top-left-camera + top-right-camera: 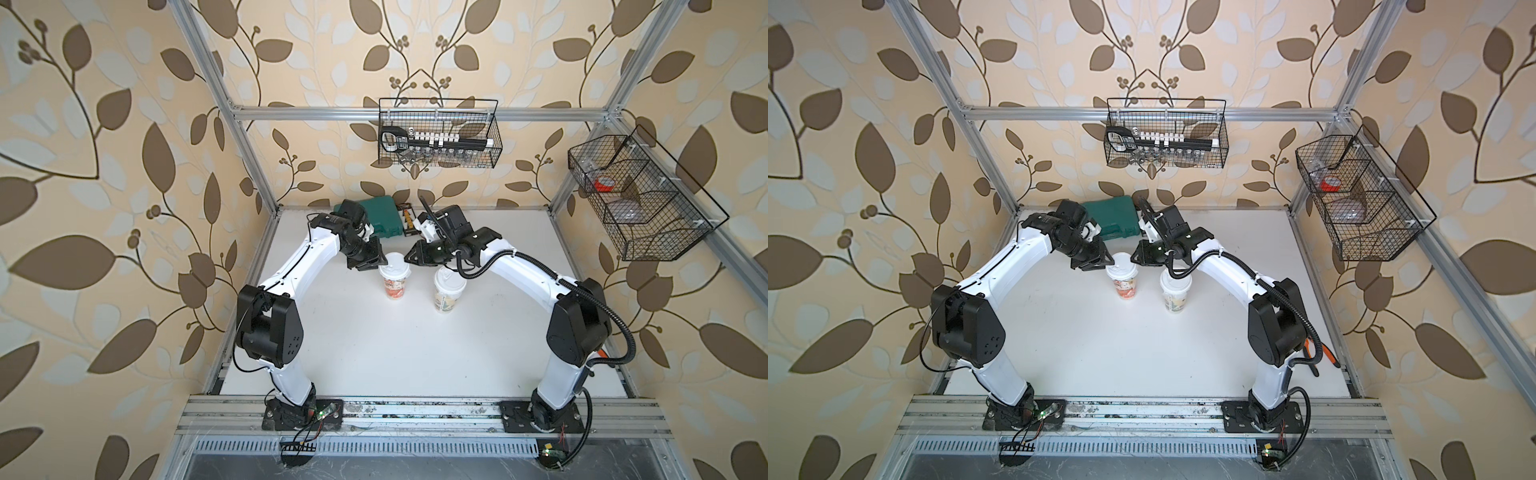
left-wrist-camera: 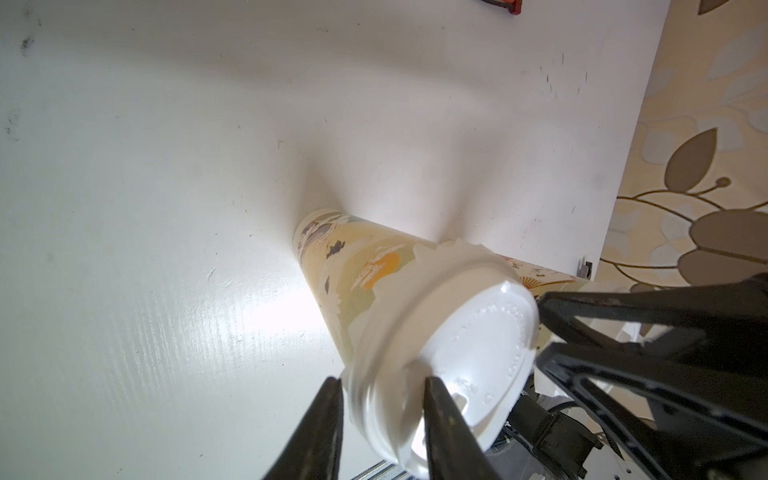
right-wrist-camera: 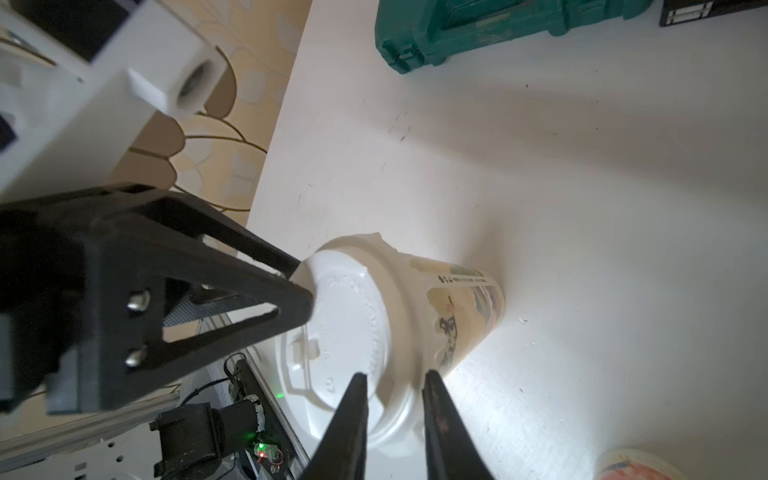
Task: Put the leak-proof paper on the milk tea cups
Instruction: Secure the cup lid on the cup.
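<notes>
Left pincer, right pincer straddle lid edge, wrist views only; grip cannot tell.

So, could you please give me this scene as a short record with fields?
surface: white table
cups: red-orange cup and green-beige cup, both upright, standing apart
lids: white lid on the red-orange cup; another on the green-beige cup
left end effector: fingers astride the red-orange cup's lid rim, seemingly pinching it
right end effector: fingers astride the same lid's rim from the opposite side; grip unclear
leak-proof paper: not clearly visible
background: green case at the table's far edge
</notes>
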`<action>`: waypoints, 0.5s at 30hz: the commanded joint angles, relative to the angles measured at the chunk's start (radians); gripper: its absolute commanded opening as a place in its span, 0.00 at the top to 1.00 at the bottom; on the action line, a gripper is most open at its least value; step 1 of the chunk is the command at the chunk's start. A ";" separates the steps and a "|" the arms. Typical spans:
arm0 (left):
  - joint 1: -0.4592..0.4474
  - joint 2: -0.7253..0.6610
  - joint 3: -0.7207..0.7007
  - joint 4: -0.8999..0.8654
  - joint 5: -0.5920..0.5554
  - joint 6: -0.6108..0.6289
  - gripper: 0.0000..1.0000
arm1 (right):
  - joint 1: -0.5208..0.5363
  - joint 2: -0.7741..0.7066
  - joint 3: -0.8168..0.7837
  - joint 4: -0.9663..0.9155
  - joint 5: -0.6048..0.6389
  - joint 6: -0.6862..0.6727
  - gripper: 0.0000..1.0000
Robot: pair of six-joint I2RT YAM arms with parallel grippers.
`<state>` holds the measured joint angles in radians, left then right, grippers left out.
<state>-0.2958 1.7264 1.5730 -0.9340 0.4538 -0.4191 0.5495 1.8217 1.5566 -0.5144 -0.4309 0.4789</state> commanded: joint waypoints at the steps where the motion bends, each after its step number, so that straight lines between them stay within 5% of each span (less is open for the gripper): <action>1: -0.011 0.038 -0.019 -0.068 -0.075 0.028 0.66 | 0.002 0.015 -0.018 -0.017 -0.024 -0.006 0.82; 15: -0.011 0.031 -0.032 -0.066 -0.078 0.028 0.66 | 0.006 0.053 -0.035 -0.094 0.022 -0.040 0.87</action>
<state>-0.2958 1.7264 1.5730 -0.9340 0.4538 -0.4187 0.5495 1.8229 1.5501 -0.5083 -0.4454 0.4656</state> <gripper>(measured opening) 0.342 0.127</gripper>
